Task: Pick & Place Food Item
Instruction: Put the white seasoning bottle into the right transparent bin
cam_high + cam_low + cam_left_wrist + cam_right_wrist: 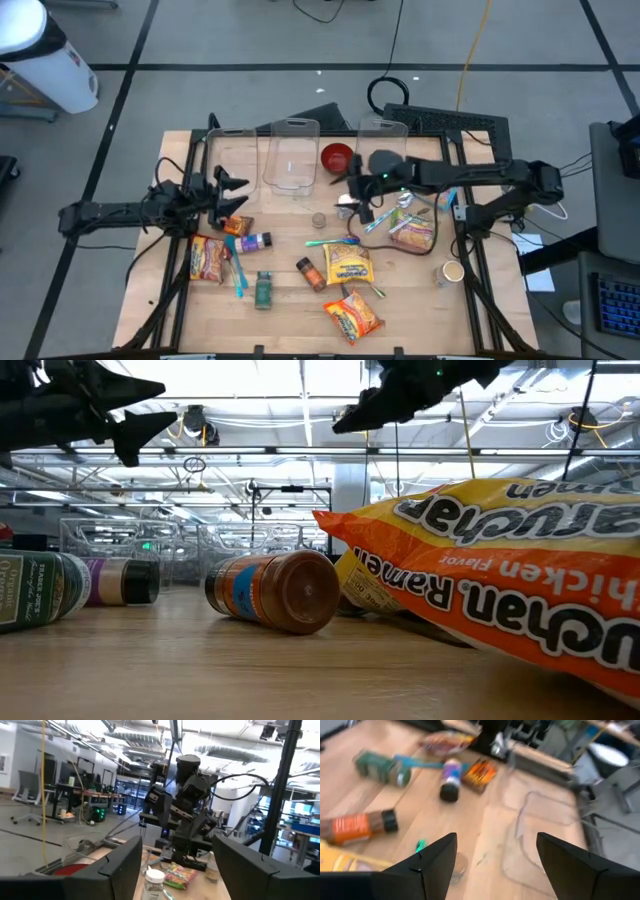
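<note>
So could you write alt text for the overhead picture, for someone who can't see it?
Two dark robot arms reach in over a wooden table, the left gripper and right gripper both open and empty. Ramen packets, spice jars, clear bins and a red bowl lie scattered below.

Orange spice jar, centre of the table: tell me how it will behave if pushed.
The orange jar lies on its side, so it would probably roll if nudged across its length. It looks rigid, with smooth walls that may slip in a grip.

Bowl [337, 156] behind the spice jars [311, 273], ramen packets [347, 265] among them, cup [452, 272] far right
</note>
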Robot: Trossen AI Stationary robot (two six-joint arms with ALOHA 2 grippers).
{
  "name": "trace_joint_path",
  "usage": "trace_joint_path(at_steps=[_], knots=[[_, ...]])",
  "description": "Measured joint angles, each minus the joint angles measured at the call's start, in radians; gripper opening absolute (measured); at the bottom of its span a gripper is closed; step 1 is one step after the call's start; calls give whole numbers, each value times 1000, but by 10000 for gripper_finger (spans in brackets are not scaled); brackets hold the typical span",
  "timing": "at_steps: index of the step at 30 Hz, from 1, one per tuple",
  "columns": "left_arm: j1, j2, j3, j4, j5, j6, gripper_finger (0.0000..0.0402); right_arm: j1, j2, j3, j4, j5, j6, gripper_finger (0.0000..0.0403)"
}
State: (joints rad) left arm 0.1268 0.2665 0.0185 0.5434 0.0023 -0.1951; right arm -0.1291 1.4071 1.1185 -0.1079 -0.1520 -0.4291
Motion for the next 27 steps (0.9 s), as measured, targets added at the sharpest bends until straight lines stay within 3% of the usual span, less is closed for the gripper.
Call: trace_joint_path(at_steps=[8, 12, 27], knots=[[-29, 54, 0, 8, -3, 9, 249, 48, 88, 8, -7, 9, -1, 265], [-31, 95, 0, 62, -14, 15, 246, 55, 128, 8, -16, 88, 4, 265], [-31, 217, 0, 179, -7, 37, 250, -45, 129, 9, -160, 124, 69, 265]])
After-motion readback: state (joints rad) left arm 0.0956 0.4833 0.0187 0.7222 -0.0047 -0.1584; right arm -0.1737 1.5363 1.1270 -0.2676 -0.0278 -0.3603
